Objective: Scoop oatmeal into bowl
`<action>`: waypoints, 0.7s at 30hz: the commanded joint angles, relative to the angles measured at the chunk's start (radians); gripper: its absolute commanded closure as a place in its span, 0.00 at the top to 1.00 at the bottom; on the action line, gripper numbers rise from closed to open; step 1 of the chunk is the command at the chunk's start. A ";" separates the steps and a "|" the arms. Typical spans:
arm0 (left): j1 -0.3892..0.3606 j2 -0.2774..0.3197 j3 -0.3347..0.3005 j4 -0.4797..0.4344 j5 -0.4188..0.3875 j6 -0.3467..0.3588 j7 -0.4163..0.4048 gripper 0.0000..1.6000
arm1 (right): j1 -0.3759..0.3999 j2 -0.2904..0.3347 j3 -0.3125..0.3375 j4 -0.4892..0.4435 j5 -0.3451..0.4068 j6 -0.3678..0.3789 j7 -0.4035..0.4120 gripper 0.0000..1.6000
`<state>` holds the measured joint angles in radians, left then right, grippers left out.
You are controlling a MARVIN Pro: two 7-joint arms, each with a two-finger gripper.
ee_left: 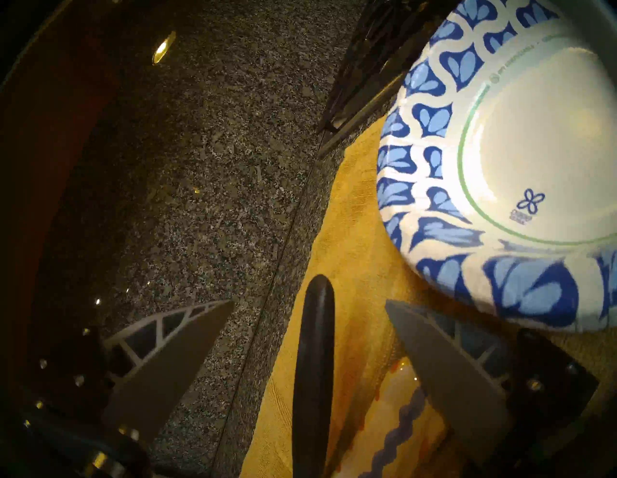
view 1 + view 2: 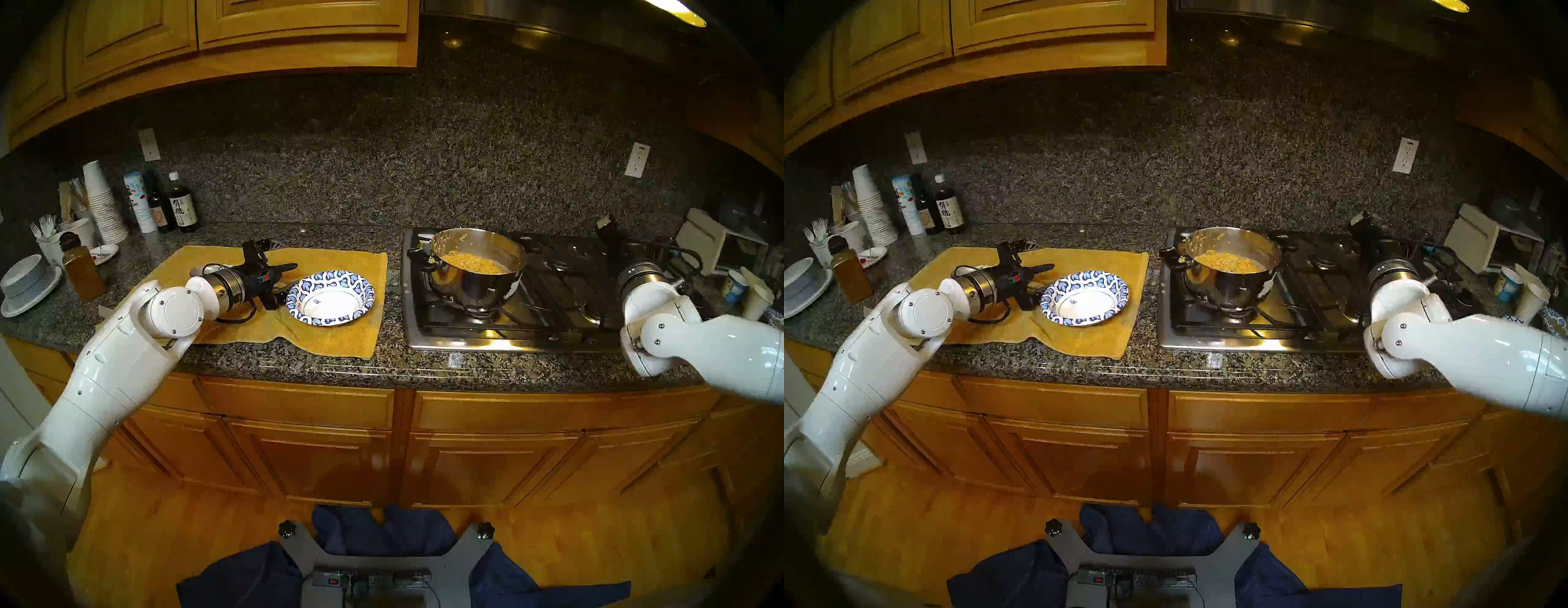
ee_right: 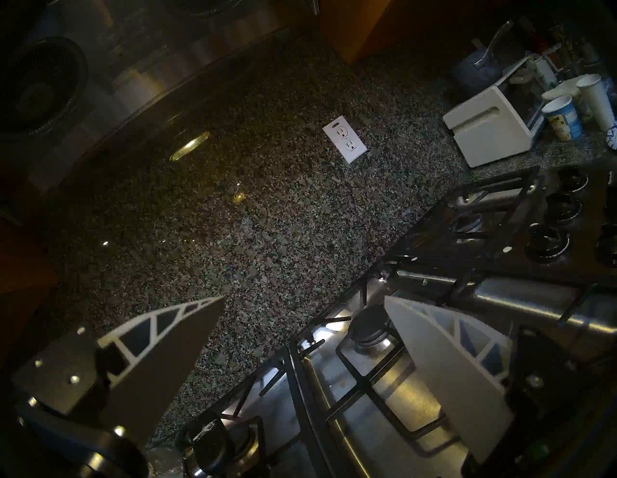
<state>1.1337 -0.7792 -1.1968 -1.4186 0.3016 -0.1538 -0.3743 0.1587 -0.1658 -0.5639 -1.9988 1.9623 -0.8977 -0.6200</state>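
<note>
Claw, left [image 1: 309, 300]: wide open, gripping nothing; fingers set on either side of a dark handle [image 1: 314, 367] without touching it, low over the yellow towel [image 2: 339, 263].
Reason for that pose: judged to be lined up for closing on the handle, probably the scooping tool; business end hidden beneath the wrist, so cannot tell what kind.
Under the handle: pale piece with a wavy blue edge, too cropped to name.
Bowl [image 2: 297, 297]: just beside the left claw, toward the stove; upright on the towel, blue-and-white rim, white centre with small print, nothing in it yet.
Reason for the towel: likely to catch drips and keep the light paper bowl from sliding.
Tabletop [image 2: 382, 365]: speckled granite, towel spread on it left of the stove [image 2: 551, 314].
Pot [image 2: 475, 288]: shiny steel, on the front-left burner, near the bowl's side of the stove, so a short carry.
Oatmeal [image 2: 473, 261]: all in the pot, yellowish and lumpy, well below the rim, smears up the inner wall.
Claw, right [image 3: 304, 297]: spread wide and empty, hanging over the right-hand burners, well apart from the pot; parked clear, or perhaps ready to steady the pot.
Progress: none scooped; tool pickup judged the step in hand.
</note>
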 commanded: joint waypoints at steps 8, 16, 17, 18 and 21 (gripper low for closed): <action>-0.047 0.024 -0.037 -0.027 -0.014 0.017 -0.018 1.00 | 0.031 -0.002 0.027 0.001 -0.013 -0.004 0.007 1.00; -0.045 0.028 -0.036 -0.024 -0.019 0.025 -0.022 0.76 | 0.031 -0.002 0.027 0.001 -0.013 -0.004 0.007 1.00; -0.045 0.028 -0.036 -0.024 -0.019 0.025 -0.022 0.76 | 0.031 -0.002 0.027 0.001 -0.013 -0.004 0.007 1.00; -0.046 0.028 -0.035 -0.023 -0.020 0.026 -0.022 0.69 | 0.031 -0.002 0.027 0.001 -0.013 -0.004 0.007 1.00; -0.046 0.029 -0.034 -0.021 -0.021 0.027 -0.023 0.49 | 0.031 -0.002 0.027 0.001 -0.013 -0.004 0.007 1.00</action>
<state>1.1306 -0.7592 -1.2022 -1.4265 0.2853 -0.1220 -0.4048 0.1587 -0.1658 -0.5640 -1.9987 1.9625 -0.8977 -0.6200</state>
